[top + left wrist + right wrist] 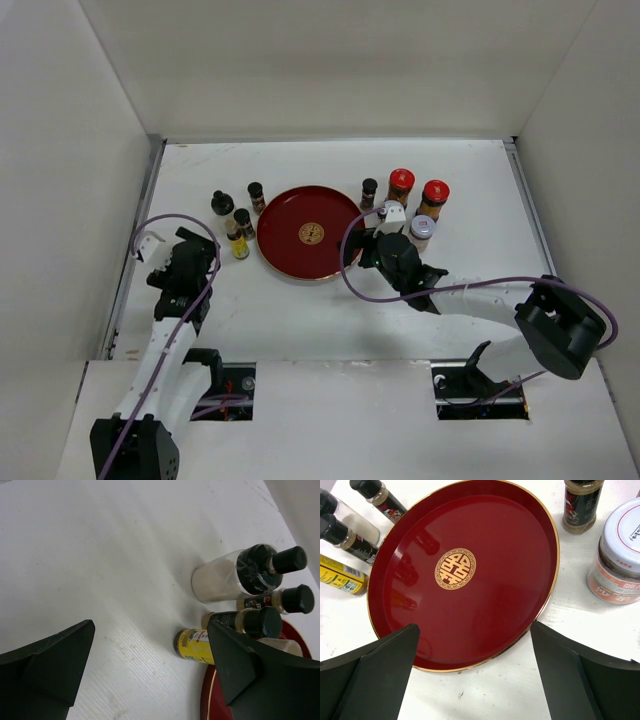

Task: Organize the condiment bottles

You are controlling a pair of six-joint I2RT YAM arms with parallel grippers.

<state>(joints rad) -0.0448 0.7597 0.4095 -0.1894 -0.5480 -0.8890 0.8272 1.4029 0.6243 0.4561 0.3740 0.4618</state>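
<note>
As the top view shows, I read four condiment bottles [222, 204] left of the red tray [285, 245] and five right of it. Left wrist: the left gripper [150, 625] is spread wide and empty, facing the yellow-labelled bottle [192, 645]. Right wrist: the right gripper [474, 626] is spread wide and empty above the tray's edge.
</note>
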